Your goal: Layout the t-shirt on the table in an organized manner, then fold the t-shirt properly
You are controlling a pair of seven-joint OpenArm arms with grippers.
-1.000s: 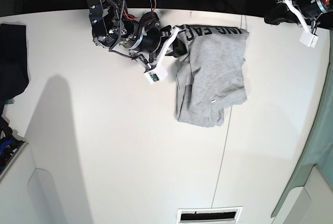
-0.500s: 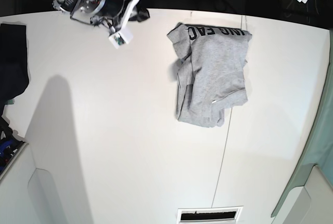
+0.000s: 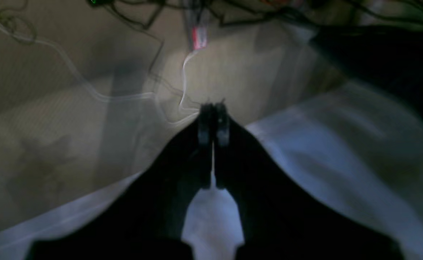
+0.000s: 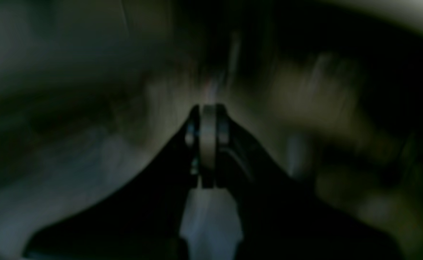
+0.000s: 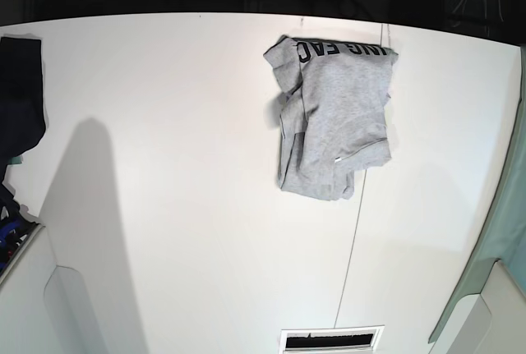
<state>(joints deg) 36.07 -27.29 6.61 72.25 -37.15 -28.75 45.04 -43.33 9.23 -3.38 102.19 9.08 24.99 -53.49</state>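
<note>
- Base view shows the t-shirt (image 5: 335, 116) lying crumpled on the table (image 5: 164, 206), toward the far edge and right of centre, with black lettering along its far end.
- Its long axis runs from the far edge toward the near edge; folds overlap at the near end, so it is not yet laid out flat.
- Both arms sit beyond the far edge; only small white parts show at the top of the base view, well apart from the shirt.
- Left gripper (image 3: 213, 108) has its jaws pressed together and holds nothing; the blurred wrist view shows table edge and cables.
- Right gripper (image 4: 207, 108) is likewise closed and empty.
- Judging by position, the shirt lies nearer the left arm's side, so that arm probably has the shorter reach.
</note>
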